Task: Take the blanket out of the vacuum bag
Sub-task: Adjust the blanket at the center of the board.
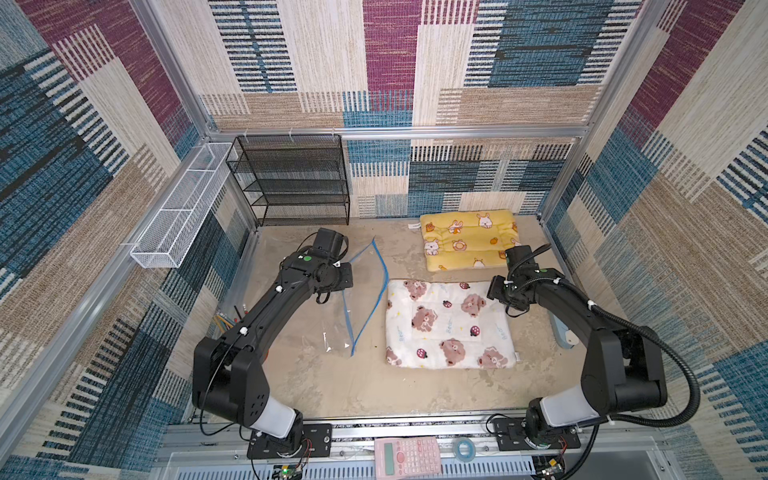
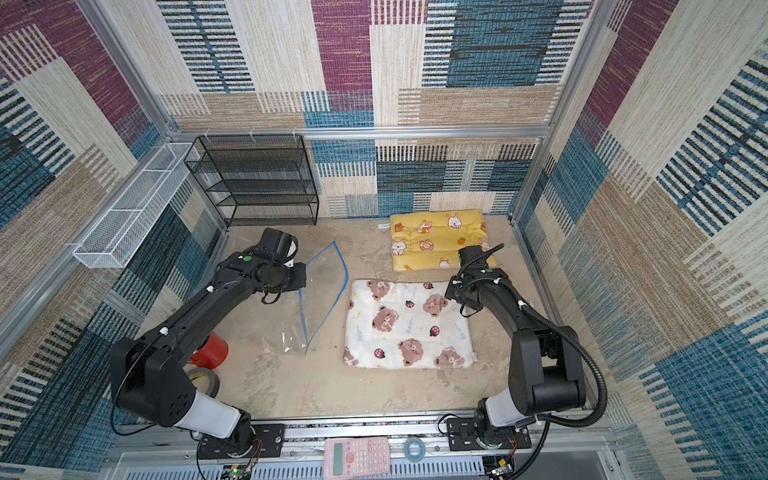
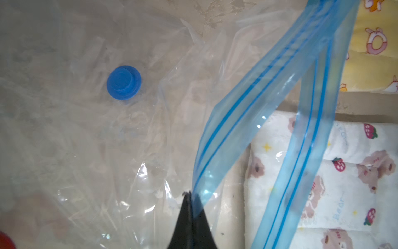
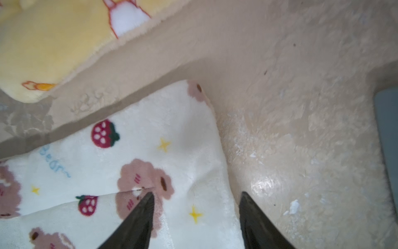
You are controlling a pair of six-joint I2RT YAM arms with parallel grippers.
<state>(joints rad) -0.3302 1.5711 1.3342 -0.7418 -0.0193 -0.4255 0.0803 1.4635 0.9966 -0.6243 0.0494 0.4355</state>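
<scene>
White fleece printed with brown bears and strawberries, the blanket lay folded flat on the beige table, wholly outside the vacuum bag, which sat just beside it at its 9 o'clock. A yellow rabbit-print blanket lay near it at 12 o'clock, apart from it. In the left wrist view the left gripper was pinched tight on the bag's blue zip strip, holding that edge up off the table with the mouth gaping, and the round blue valve cap showed on the crinkled clear plastic. The right gripper hung over the bear blanket's 2 o'clock corner with its jaws spread, gripping nothing, one finger above the fleece and one above bare table.
</scene>
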